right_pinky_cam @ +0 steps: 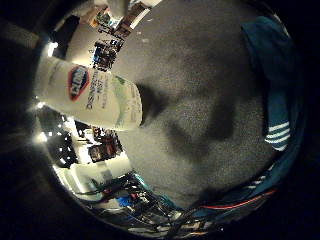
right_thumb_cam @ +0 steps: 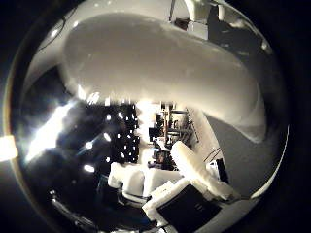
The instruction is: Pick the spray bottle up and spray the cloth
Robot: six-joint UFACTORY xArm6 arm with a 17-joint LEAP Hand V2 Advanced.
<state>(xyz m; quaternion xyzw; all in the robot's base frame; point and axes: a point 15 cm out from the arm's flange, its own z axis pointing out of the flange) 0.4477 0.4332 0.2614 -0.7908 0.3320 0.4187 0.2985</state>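
Note:
A white spray bottle (right_pinky_cam: pixel 95 95) with a red and blue label stands with its base at the grey surface (right_pinky_cam: pixel 200 65), and its dark shadow starts right at that base. The bottle's pale body (right_thumb_cam: pixel 160 73) fills much of the thumb side view, so it is close to my palm. My right hand (right_thumb_cam: pixel 194 189) shows as white and black fingers beside the bottle. The room is visible between them and the bottle, so they are not closed round it. The teal cloth (right_pinky_cam: pixel 277 100), with white stripes, lies on the grey surface away from the bottle.
Shadows of the hand fall on the grey surface between bottle and cloth. Beyond the surface's edge there are shelves, equipment (right_pinky_cam: pixel 105 52) and a white machine (right_pinky_cam: pixel 95 175) in a dim room with bright lights.

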